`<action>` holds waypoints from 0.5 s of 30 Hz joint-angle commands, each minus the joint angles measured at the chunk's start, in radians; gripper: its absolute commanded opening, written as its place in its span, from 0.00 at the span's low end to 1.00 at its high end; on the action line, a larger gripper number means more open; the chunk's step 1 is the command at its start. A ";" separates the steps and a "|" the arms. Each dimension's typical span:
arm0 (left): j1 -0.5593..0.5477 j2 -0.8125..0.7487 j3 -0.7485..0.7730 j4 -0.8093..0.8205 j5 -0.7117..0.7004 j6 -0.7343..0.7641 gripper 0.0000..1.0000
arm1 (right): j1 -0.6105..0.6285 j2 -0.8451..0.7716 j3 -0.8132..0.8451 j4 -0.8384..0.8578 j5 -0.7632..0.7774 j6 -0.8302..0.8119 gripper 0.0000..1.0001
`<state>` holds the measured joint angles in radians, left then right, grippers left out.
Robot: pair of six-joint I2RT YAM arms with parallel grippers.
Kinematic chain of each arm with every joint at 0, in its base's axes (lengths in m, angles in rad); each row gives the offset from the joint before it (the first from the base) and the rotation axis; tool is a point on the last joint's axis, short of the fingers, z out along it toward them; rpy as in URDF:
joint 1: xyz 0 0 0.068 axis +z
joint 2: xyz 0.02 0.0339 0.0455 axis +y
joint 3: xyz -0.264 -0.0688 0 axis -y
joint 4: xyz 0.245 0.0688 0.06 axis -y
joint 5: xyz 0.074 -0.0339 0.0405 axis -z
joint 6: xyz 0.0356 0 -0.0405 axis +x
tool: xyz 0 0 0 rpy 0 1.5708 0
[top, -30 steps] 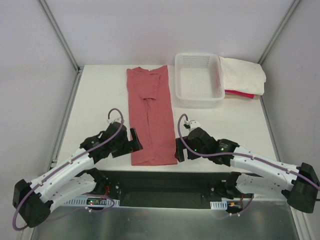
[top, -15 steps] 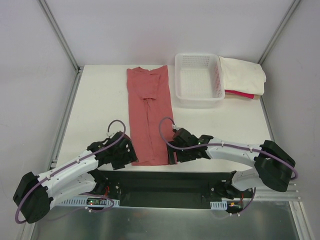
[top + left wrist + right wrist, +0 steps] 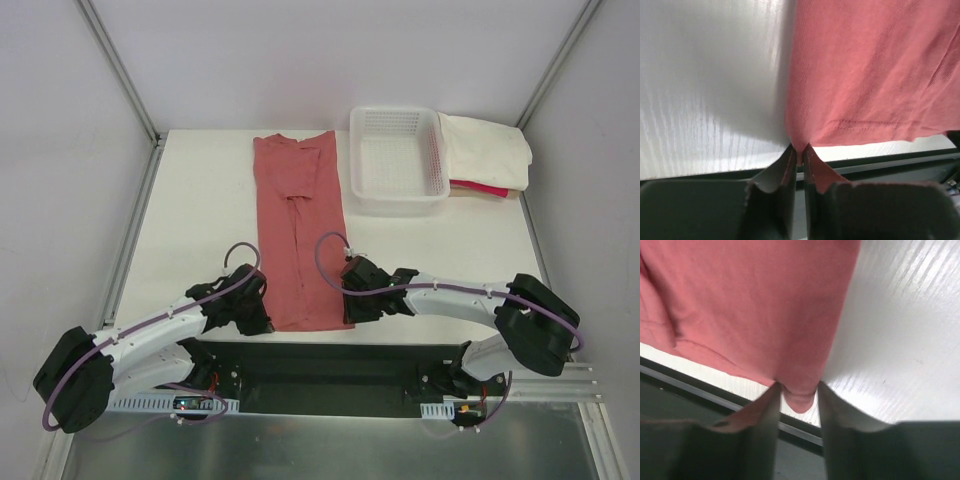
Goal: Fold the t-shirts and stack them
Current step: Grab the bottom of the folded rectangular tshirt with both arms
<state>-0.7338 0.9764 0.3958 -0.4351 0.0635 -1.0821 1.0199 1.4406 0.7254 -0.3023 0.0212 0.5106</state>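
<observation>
1. Lying lengthwise on the white tabletop point(image 3: 200, 200), the soft, dusty salmon-red t-shirt point(image 3: 298, 230) is folded into a long narrow strip. Its collar end is at the far edge and its hem at the near edge, a little left of the table's middle.
2. The left gripper point(image 3: 260, 315) sits low at the near-left corner of the hem. In the left wrist view its fingers point(image 3: 782, 172) are pressed almost together, with the very tip of that corner pinched between them, so it is clamped on the cloth. The stitched hem line runs off to the right of the pinch, flat on the table.
3. The right gripper point(image 3: 350, 305) sits at the near-right corner of the hem. In the right wrist view its fingers point(image 3: 765, 415) stand a little wider apart. A small bunched lobe of the corner fills the gap and touches both inner faces, and this gripper is still closing on the salmon-red t-shirt.
4. The white plastic lattice basket point(image 3: 397, 203) stands upright at the far side, just beside the shirt's collar end on its right. The two do not touch.
5. The folded cream-white t-shirt point(image 3: 490, 150) lies against the basket's right wall. It rests on top of the bright pink-red t-shirt point(image 3: 482, 188), of which only a thin strip shows along the near edge.
</observation>
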 commanded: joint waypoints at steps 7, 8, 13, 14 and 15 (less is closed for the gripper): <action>-0.009 -0.033 -0.089 -0.022 0.021 -0.009 0.00 | 0.000 -0.049 -0.058 -0.008 0.022 0.032 0.08; -0.009 -0.056 -0.092 -0.022 0.030 -0.007 0.00 | 0.000 -0.049 -0.067 -0.003 0.013 0.038 0.07; -0.009 -0.140 -0.142 -0.024 0.091 -0.018 0.00 | 0.002 -0.072 -0.130 0.029 -0.052 0.060 0.03; -0.009 -0.169 -0.150 -0.031 0.099 -0.021 0.00 | 0.002 -0.075 -0.148 0.031 -0.055 0.065 0.03; -0.009 -0.183 -0.158 -0.034 0.105 -0.025 0.00 | 0.005 -0.086 -0.159 0.038 -0.058 0.066 0.02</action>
<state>-0.7338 0.8398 0.2966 -0.3866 0.1287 -1.0946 1.0187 1.3788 0.6292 -0.2478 0.0086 0.5499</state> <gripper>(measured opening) 0.016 0.040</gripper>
